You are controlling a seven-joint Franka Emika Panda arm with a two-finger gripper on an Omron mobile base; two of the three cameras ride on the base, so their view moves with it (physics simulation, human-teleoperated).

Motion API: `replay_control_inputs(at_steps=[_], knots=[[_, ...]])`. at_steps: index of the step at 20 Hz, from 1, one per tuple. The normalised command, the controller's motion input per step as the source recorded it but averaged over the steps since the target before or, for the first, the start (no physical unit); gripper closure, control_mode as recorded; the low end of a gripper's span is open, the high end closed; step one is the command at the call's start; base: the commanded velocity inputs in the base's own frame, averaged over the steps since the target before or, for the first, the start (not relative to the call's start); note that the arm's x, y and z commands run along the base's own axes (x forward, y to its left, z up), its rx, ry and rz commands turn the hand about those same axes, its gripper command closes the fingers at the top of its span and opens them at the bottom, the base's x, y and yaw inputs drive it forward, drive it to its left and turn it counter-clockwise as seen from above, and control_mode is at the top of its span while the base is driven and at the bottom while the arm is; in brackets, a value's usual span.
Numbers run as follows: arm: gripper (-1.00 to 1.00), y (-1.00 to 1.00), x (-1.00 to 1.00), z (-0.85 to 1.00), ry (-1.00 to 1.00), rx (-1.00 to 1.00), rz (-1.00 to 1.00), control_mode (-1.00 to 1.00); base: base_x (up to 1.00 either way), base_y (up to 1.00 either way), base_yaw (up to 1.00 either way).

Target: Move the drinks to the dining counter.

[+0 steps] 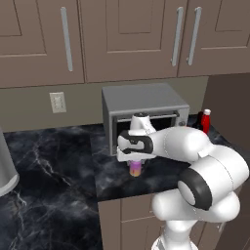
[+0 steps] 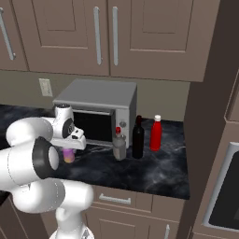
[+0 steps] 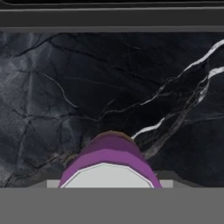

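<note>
The pink-purple can (image 1: pixel 135 169) (image 2: pixel 68 155) stands on the black marble top (image 1: pixel 49 161) in front of a grey toaster oven. My gripper (image 1: pixel 135 164) (image 2: pixel 69 152) is lowered straight over it. In the hand view the can's purple rim and grey lid (image 3: pixel 109 157) sit close at the bottom between my fingertips. Further right along the counter stand the squat clear red-capped bottle (image 2: pixel 119 144), the tall dark wine bottle (image 2: pixel 137 137) and the slim red bottle (image 2: pixel 156 134) (image 1: pixel 205 121). The dining counter is out of view.
The grey toaster oven (image 1: pixel 144 105) (image 2: pixel 100 107) stands just behind the can. Brown upper cabinets (image 1: pixel 122 34) hang above. A tall brown panel (image 2: pixel 205 116) closes the counter's right end. A grey rounded vessel (image 1: pixel 5 166) is at the far left.
</note>
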Motion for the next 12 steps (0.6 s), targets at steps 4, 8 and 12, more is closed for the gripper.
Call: replay_control_inputs(at_steps=[4, 8, 12], knots=[[1.0, 0.0, 0.0, 0.0, 0.0, 0.0, 0.0, -1.0, 0.0, 0.0, 0.0], [1.0, -0.01, -0.09, 0.15, 0.0, 0.0, 0.0, -1.0, 0.0, 0.0, 0.0], [1.0, -0.27, -0.58, 0.33, -0.02, 0.0, 0.0, -1.0, 0.0, 0.0, 0.0]])
